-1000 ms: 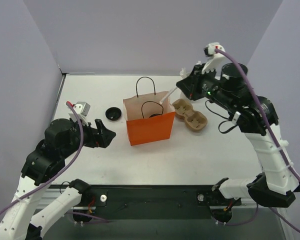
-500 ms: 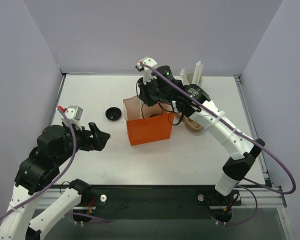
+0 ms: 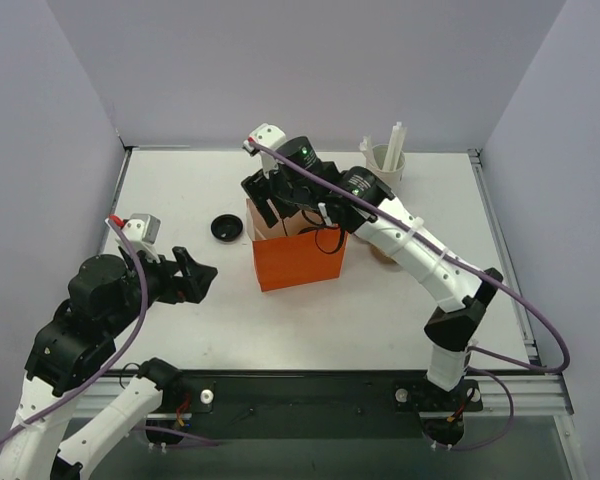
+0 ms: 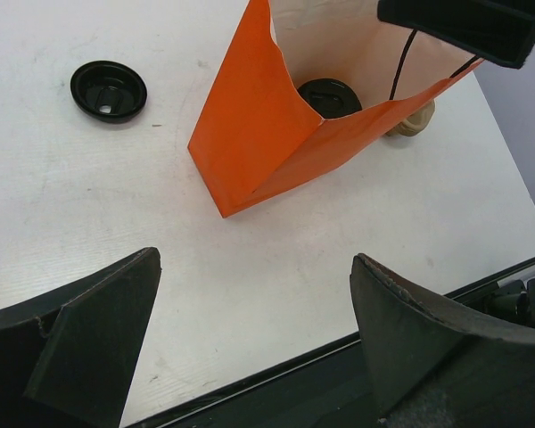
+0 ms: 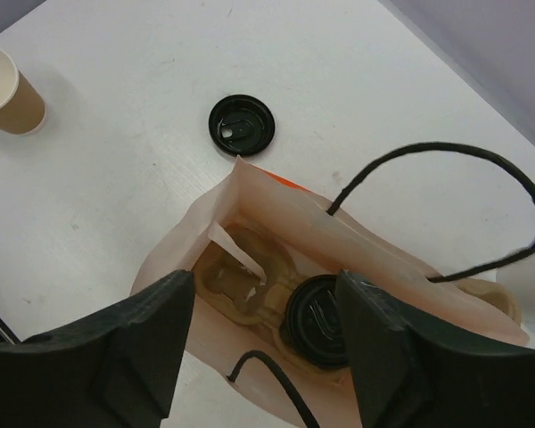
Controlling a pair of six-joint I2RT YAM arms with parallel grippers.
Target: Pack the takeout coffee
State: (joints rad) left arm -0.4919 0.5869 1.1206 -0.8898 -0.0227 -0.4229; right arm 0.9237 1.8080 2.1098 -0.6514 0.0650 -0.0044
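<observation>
The takeout coffee [image 5: 316, 323], a cup under a black lid, sits in a tan pulp carrier [image 5: 236, 285] at the bottom of the orange bag [image 3: 298, 262]. The left wrist view shows its lid [image 4: 330, 96] through the bag [image 4: 250, 134] mouth. A white strip [image 5: 234, 250] lies in the carrier's empty well. My right gripper [image 5: 266, 285] hovers open over the bag mouth, nothing between its fingers; from above it [image 3: 280, 200] covers the opening. My left gripper [image 3: 195, 275] stands open and empty, left of and nearer than the bag, and in its own view the left gripper [image 4: 254, 303] faces the bag.
A loose black lid [image 3: 225, 228] lies left of the bag on the table. A cup of white sticks [image 3: 388, 158] stands at the back right. A lidless paper cup [image 5: 4, 89] shows in the right wrist view. A second tan carrier [image 4: 412, 120] peeks from behind the bag.
My right arm swung from the back right to over the bag with a white strip, then opened; the strip now lies inside. My left arm drew back slightly.
</observation>
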